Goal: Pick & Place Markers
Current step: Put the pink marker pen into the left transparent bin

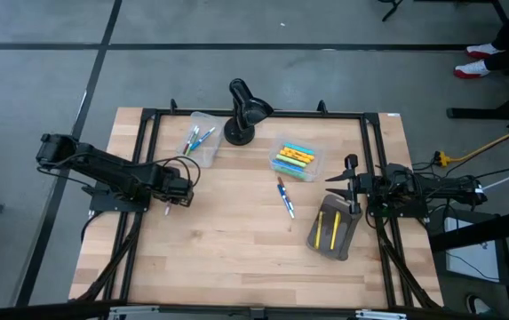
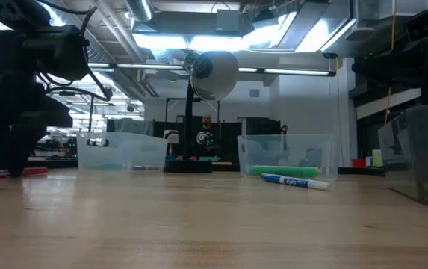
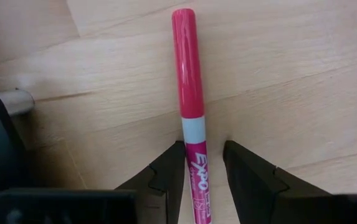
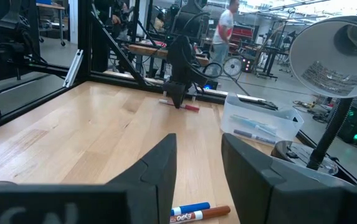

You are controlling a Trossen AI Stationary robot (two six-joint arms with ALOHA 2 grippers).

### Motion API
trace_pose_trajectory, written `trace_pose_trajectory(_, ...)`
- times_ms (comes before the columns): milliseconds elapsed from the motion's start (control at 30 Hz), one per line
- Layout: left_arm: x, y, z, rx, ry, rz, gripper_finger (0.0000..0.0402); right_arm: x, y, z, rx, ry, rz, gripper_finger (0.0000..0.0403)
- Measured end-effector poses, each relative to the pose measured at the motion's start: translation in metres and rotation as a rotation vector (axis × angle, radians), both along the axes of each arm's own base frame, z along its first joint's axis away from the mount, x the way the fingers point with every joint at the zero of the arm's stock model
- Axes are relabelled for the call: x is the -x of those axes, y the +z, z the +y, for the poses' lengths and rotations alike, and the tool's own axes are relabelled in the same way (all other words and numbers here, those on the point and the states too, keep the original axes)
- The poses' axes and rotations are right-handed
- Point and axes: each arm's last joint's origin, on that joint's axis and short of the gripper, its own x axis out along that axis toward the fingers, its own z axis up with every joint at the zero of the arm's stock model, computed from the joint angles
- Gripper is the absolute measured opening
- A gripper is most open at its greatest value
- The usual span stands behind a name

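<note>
"EXPO" in white letters on the red marker (image 3: 190,112) lying near the tabletop's left edge, no other text readable

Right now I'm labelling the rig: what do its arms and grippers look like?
Both arms are black, jointed and slim, with black cables looping along them. The left gripper has two dark wedge-shaped fingers with notched inner edges; the right gripper has the same dark angular fingers. No markings show.
</note>
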Motion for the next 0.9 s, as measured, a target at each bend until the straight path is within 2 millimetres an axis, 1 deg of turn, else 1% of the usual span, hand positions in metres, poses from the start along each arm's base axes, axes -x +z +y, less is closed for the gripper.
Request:
trace_pose_trajectory(167,-0.0003,0.0001,0.0,0.0,-0.036,0.001,0.0089,0.0,-0.0001,0.0,0.0,0.0,0.0,0.0126)
trace_pose_trajectory(467,-0.0005,0.0002,0.0001,-0.005,-0.079,0.006,0.0031,0.0,-0.0001,0.0,0.0,0.0,0.0,0.0126)
trace_pose_trajectory(900,-0.0026,0.0004,0.0003,-0.024,-0.191,-0.001,0.0029,0.0,0.0,0.0,0.0,0.0,0.0,0.0126)
